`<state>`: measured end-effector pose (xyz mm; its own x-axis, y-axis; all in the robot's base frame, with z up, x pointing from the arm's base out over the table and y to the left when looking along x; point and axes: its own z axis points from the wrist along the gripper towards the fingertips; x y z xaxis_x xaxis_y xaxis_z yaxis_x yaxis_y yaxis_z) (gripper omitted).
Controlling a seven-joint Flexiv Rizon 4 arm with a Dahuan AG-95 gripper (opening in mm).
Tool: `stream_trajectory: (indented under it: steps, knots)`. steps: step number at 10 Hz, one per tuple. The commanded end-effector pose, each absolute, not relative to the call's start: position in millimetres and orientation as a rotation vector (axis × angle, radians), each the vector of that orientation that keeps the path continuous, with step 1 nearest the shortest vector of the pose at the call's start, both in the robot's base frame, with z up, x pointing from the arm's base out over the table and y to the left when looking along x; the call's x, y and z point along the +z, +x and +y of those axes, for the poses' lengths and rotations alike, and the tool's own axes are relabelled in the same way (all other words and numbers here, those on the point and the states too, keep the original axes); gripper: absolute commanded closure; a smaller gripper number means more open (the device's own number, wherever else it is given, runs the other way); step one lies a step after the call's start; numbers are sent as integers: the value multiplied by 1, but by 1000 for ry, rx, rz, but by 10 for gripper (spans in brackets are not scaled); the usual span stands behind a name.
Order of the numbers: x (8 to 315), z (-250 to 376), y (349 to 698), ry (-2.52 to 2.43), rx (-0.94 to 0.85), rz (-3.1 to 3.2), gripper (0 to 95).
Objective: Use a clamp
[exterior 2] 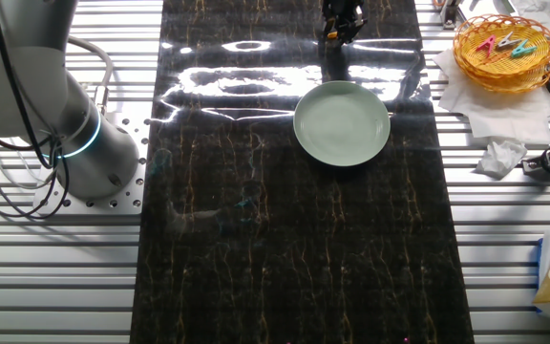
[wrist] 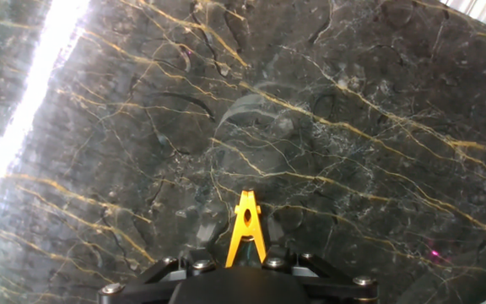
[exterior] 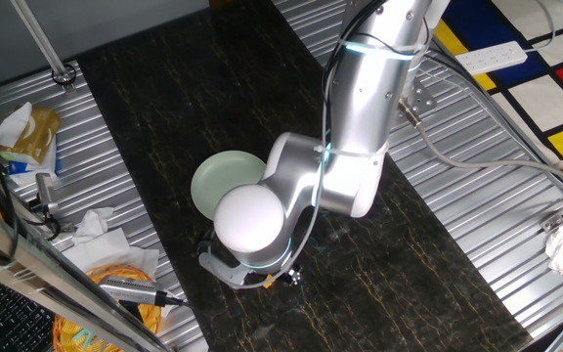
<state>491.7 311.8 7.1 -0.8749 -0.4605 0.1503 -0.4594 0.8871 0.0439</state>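
The orange clamp (wrist: 246, 226) sits between my fingers, its V prongs at the fingers and its narrow tip pointing away over the dark marble mat. My gripper (wrist: 247, 257) is shut on it just above the mat. In one fixed view the gripper (exterior: 270, 278) is low under the arm's white joint, with a bit of orange showing, just in front of the pale green plate (exterior: 221, 178). In the other fixed view the gripper (exterior 2: 340, 23) is at the far edge of the mat, beyond the plate (exterior 2: 342, 122). The plate holds nothing.
A wicker basket (exterior 2: 467, 58) with several coloured clips stands on white paper at the mat's right. Crumpled tissue (exterior 2: 500, 156) and tools lie on the ribbed metal table beside it. The arm's base (exterior 2: 60, 115) stands left of the mat.
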Motion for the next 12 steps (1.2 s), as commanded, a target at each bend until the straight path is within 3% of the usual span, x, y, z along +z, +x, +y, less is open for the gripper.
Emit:
stream_trajectory:
  steps: [1,3,4,6,7,12]
  knots:
    - [7,312,492,711,-9,-2901,570]
    - [7,312,492,710,-11,-2902,570]
    - [7,312,492,707,-11,-2903,760]
    - [8,312,492,702,-10,-2905,760]
    - [9,312,492,703,-9,-2906,950]
    - [12,313,492,675,3,-2912,950]
